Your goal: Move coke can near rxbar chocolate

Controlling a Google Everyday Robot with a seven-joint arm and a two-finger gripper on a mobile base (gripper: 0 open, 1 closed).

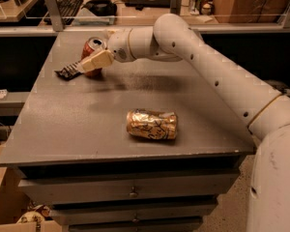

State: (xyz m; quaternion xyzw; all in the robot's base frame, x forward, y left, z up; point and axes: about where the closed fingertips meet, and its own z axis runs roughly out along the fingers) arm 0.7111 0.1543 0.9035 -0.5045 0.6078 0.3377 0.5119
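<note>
The red coke can (93, 49) stands at the table's far left, slightly tilted, its base touching or just above the surface. My gripper (90, 60) is open around it, with one pale finger (98, 60) across the can's front and the other hidden behind it. The rxbar chocolate (67, 71), a flat dark wrapper, lies just left of the can, close to its base and to my fingertip.
A gold-and-brown patterned can (152, 124) lies on its side near the front middle of the grey table (87, 129). Drawers sit below the tabletop. A desk with a keyboard (67, 4) and other items runs behind the table.
</note>
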